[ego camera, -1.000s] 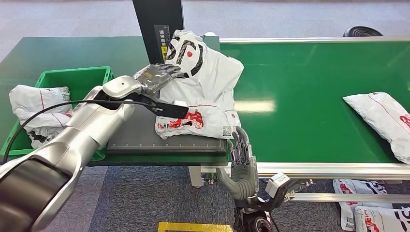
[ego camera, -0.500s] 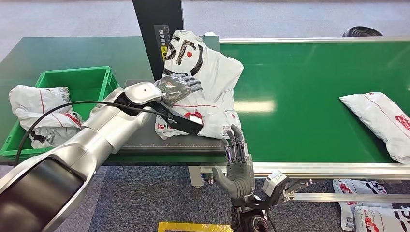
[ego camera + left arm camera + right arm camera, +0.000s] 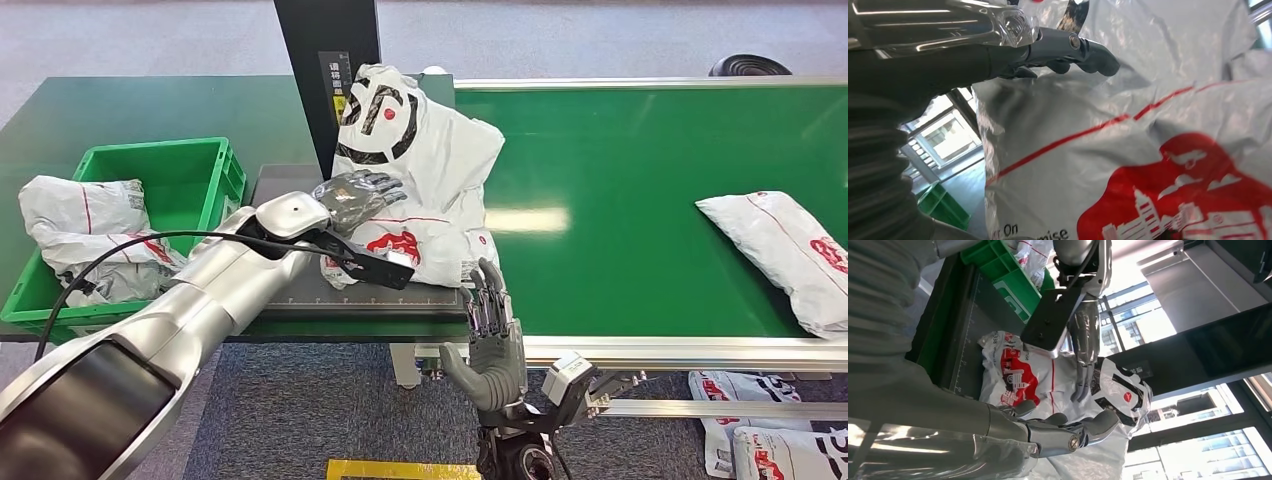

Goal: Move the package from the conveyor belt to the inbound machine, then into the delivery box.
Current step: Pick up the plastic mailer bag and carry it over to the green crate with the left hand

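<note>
**Kid:** So where is the package (image 3: 420, 190) right now?

**Helper:** It lies on the dark flat plate of the inbound machine (image 3: 300, 290), and its top end leans on the machine's black post (image 3: 325, 60). It is a big, white, crinkly bag with red and black pictures on it.

**Kid:** Is the left hand (image 3: 358, 195) holding it?

**Helper:** I think not. The left hand lies flat on top of the bag, with its fingers (image 3: 1093, 52) stretched out and touching the plastic. Nothing is pinched in them that I can see.

**Kid:** And the right hand (image 3: 492, 335)?

**Helper:** It stands up at the front edge of the table, near the bag's corner. Its fingers are straight and spread, and they hold nothing.

**Kid:** What should the robot do next?

**Helper:** My guess is that it must get the bag into the delivery box (image 3: 190, 170), the green one just beside the plate. Another white bag (image 3: 85, 235) sits in it already.

**Kid:** How does it do that well?

**Helper:** The bag is soft and slippery, so a flat hand may just slide over it. The fingers should curl in and grab a good fold of plastic before pulling. Then the bag should go sideways, slow and low, toward the box.

**Kid:** What could go wrong?

**Helper:** The bag is big and floppy. It could catch on the box's wall or hang over the edge, so it needs lifting a bit.
</note>
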